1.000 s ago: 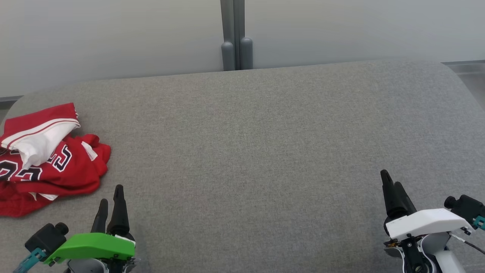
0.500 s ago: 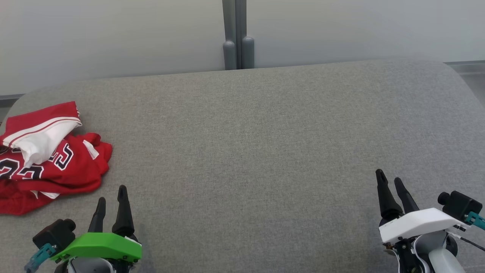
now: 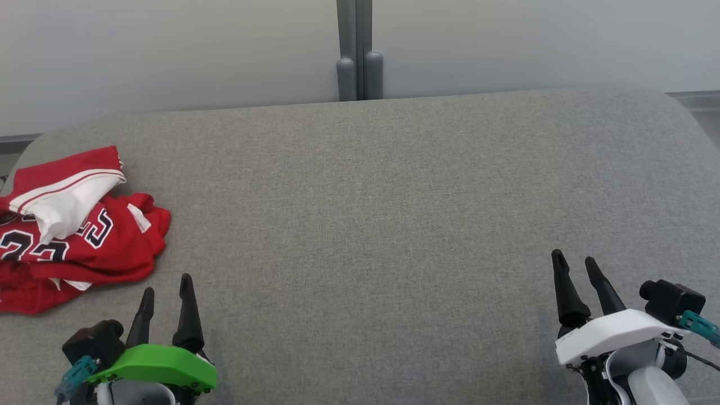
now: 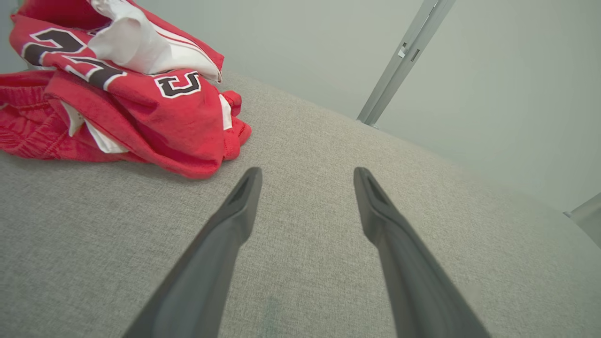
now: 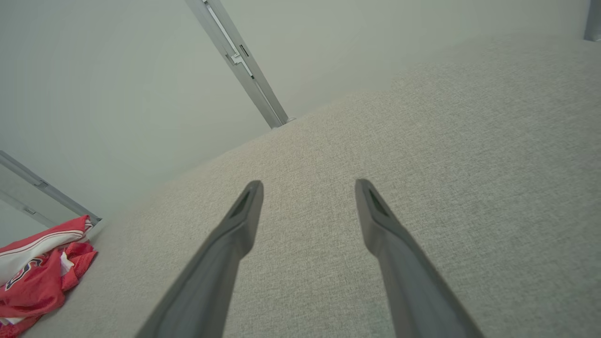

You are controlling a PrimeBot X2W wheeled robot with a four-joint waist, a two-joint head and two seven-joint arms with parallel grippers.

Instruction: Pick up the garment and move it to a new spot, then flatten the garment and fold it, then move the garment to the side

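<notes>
The garment [image 3: 84,236] is a crumpled red jersey with white trim and dark numerals, heaped at the far left of the grey cloth surface [image 3: 371,214]. It also appears at upper left in the left wrist view as the garment [image 4: 141,103] and at lower left in the right wrist view as the garment [image 5: 37,272]. My left gripper [image 3: 167,284] stands open just right of and nearer than the heap, apart from it, nothing between its fingers. My right gripper [image 3: 574,260] is open over bare cloth at lower right, far from the jersey.
A pale wall with a grey vertical post [image 3: 360,50] runs behind the surface. The surface's rounded far corners lie at left and right, and its left edge runs close to the jersey. Wide bare cloth spans the middle and right.
The whole head view has shifted slightly, so the camera moved. Both grippers sit about as high in the picture as before, and their fingers now show apart rather than overlapped. The jersey lies as before.
</notes>
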